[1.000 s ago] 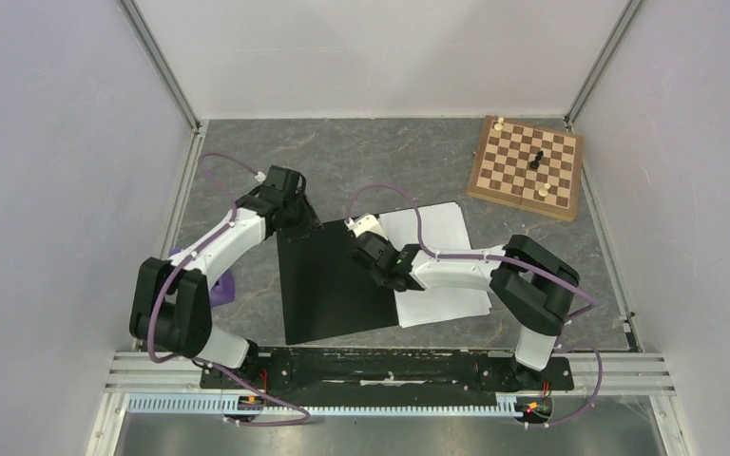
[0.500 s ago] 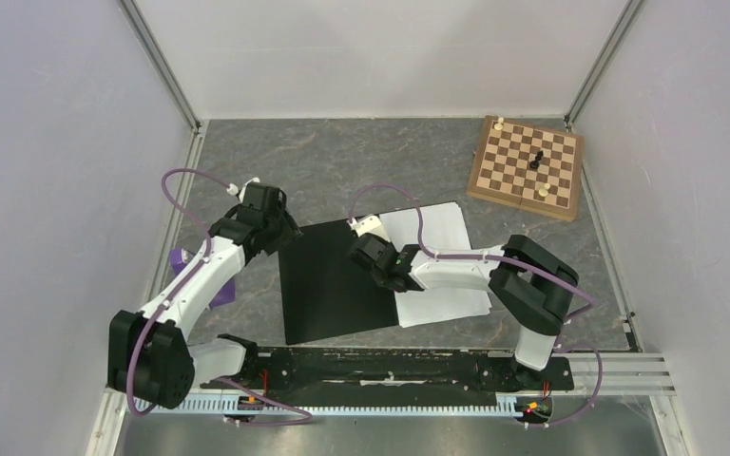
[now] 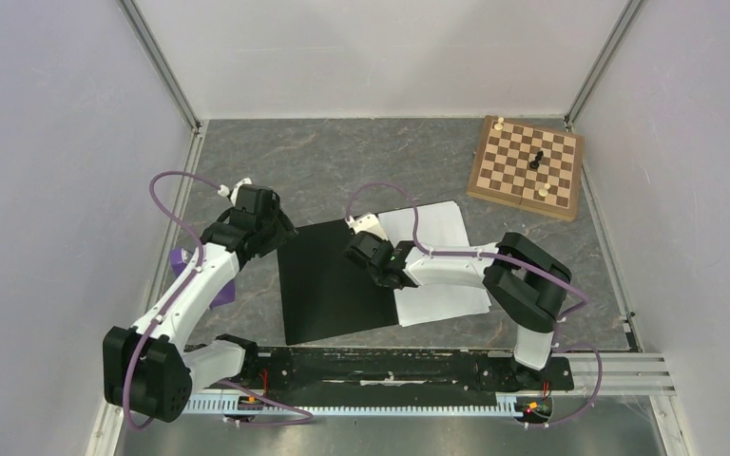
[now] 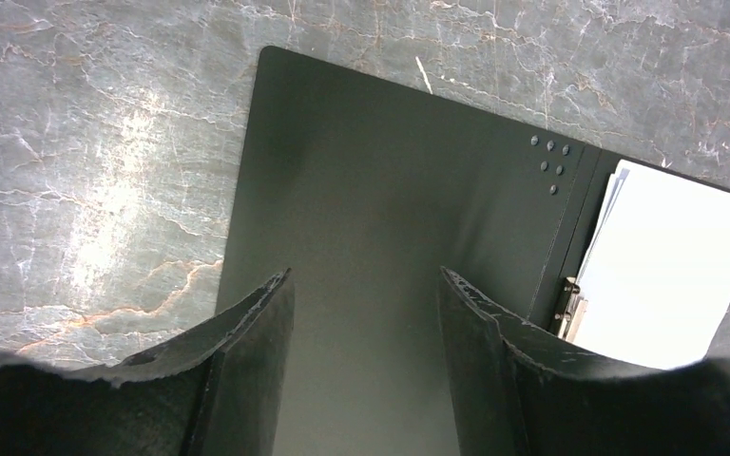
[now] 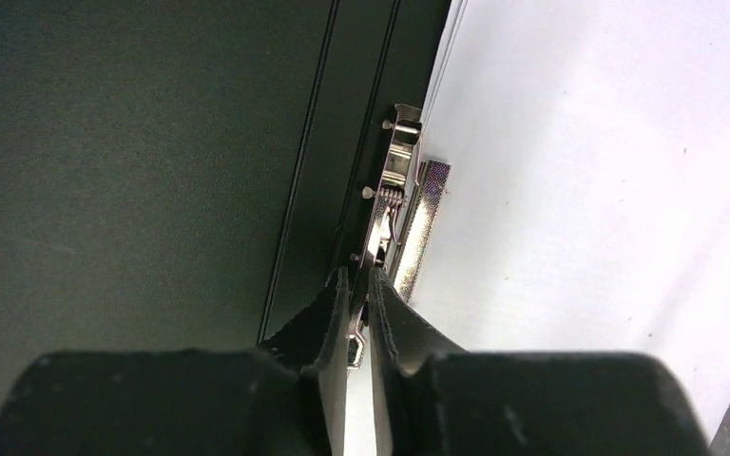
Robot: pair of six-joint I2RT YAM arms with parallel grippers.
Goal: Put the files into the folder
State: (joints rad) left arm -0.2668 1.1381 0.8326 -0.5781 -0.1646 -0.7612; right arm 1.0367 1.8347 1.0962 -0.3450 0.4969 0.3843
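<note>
The folder (image 3: pixel 333 280) lies open on the table, black inner faces up. The white files (image 3: pixel 442 256) lie on its right half, next to the spine. My right gripper (image 3: pixel 385 271) is shut on the metal clip (image 5: pixel 394 204) at the spine, with the lever between its fingertips (image 5: pixel 359 285); the files (image 5: pixel 608 171) are just to the right. My left gripper (image 3: pixel 264 226) is open and empty above the folder's left cover (image 4: pixel 390 190), near its far left corner. In the left wrist view its jaws (image 4: pixel 366 285) stand wide apart, with the clip (image 4: pixel 568 306) and files (image 4: pixel 670 266) at the right.
A wooden chessboard (image 3: pixel 526 166) with a few pieces sits at the far right. A purple object (image 3: pixel 200 271) lies at the left under my left arm. Enclosure walls and metal rails bound the table.
My left arm has drawn back to the left and slightly nearer, its elbow swinging outward. The right gripper has stayed on the clip. The folder and files have not moved.
</note>
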